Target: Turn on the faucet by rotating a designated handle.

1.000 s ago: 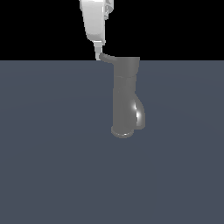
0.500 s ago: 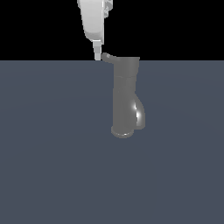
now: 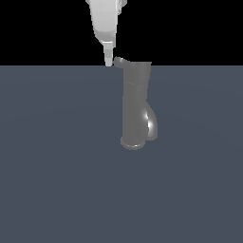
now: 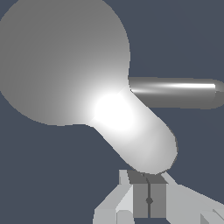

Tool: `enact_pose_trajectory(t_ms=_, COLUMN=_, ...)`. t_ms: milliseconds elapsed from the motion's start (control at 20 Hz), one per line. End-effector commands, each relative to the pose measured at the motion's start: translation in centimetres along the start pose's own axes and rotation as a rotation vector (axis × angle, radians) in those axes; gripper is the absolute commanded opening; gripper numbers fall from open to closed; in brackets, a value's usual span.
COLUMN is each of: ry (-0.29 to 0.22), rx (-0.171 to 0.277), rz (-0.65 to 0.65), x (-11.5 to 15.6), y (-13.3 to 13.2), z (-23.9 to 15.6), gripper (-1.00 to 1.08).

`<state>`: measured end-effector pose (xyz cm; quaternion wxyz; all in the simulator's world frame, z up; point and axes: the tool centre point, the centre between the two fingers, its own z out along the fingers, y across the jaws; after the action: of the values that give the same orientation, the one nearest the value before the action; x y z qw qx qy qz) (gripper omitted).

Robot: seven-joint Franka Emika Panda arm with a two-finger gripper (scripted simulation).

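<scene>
The faucet (image 3: 136, 102) is a tall dark grey column with a round base flange and a shiny curved spout (image 3: 152, 124) low on the exterior view's right. The handle (image 3: 119, 61) is a short lever sticking out of the wider top cap toward the exterior view's left. My white gripper (image 3: 108, 60) comes down from above, with its tip right at the handle's end. In the wrist view I look down on the round cap (image 4: 61, 61). The brightly lit handle (image 4: 138, 142) reaches toward my gripper (image 4: 148, 200), whose fingers are pressed together with nothing between them. The spout (image 4: 175, 92) shows as a rod beside it.
The faucet stands on a flat dark blue-grey surface (image 3: 57, 180) that fills the lower part of the exterior view. Above it the background is black. Nothing else shows.
My gripper tip has dropped slightly and edged toward the exterior view's right, staying at the handle's end. The handle looks slightly shorter, as if turned a little.
</scene>
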<state>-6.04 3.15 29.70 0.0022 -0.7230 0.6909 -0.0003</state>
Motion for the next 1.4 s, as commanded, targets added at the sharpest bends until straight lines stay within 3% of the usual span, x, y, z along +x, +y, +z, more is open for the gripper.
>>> enact_pose_trajectory(t_ms=0, ry=0.002, rx=-0.003, rz=0.030, x=2.0, y=0.9, z=0.0, gripper=-1.00)
enact_pose_trajectory(t_ms=150, ry=0.003, rx=-0.003, rz=0.030, x=2.3, y=1.6, z=0.0, gripper=-1.00)
enact_pose_trajectory(t_ms=200, ry=0.001, rx=-0.002, rz=0.001, x=0.6, y=1.2, z=0.0, gripper=-1.00)
enact_pose_trajectory(t_ms=850, ry=0.003, rx=-0.003, rz=0.029, x=8.5, y=3.5, z=-0.1, gripper=-1.00)
enact_pose_trajectory(t_ms=900, ry=0.003, rx=-0.003, rz=0.029, x=8.5, y=3.5, z=-0.1, gripper=-1.00)
enact_pose_trajectory(t_ms=950, ry=0.002, rx=-0.008, rz=-0.034, x=4.8, y=3.2, z=0.0, gripper=-1.00)
enact_pose_trajectory(t_ms=1350, ry=0.003, rx=-0.006, rz=-0.004, x=9.5, y=1.7, z=0.0, gripper=-1.00)
